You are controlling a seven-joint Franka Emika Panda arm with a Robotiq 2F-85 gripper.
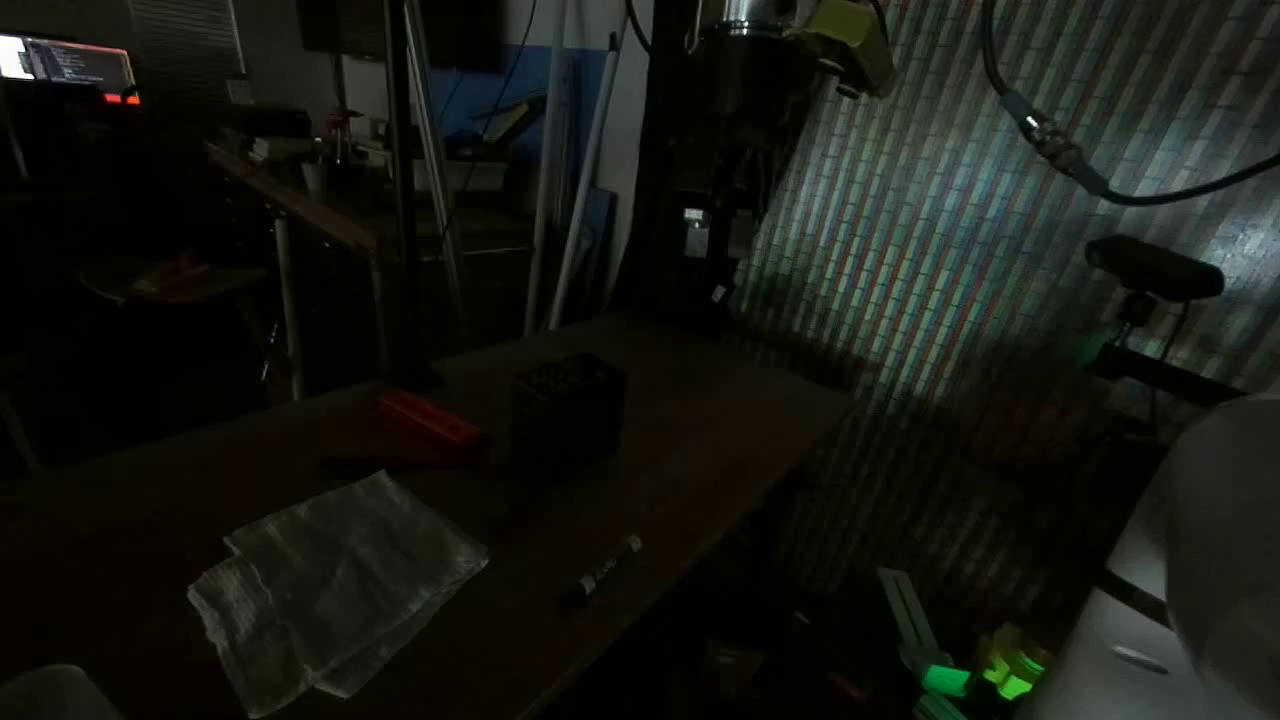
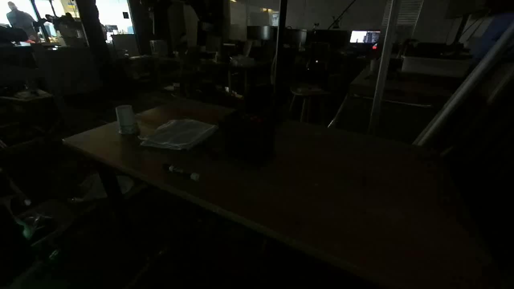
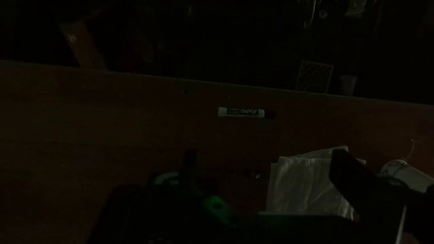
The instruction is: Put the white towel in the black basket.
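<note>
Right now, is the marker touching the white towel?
Apart: the wrist view, looking down, shows tabletop between the marker and the white towel.

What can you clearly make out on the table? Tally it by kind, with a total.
Thin pale white-grey cloth towel: 1
Black box-shaped basket: 1
Dark-capped white marker: 1
White cylindrical container: 1
Long red object: 1
Total: 5

Dark claw [image 3: 264,156], blunt blocky fingers [image 3: 349,179], green-lit patch [image 3: 221,210], silver collar [image 1: 745,28]
</note>
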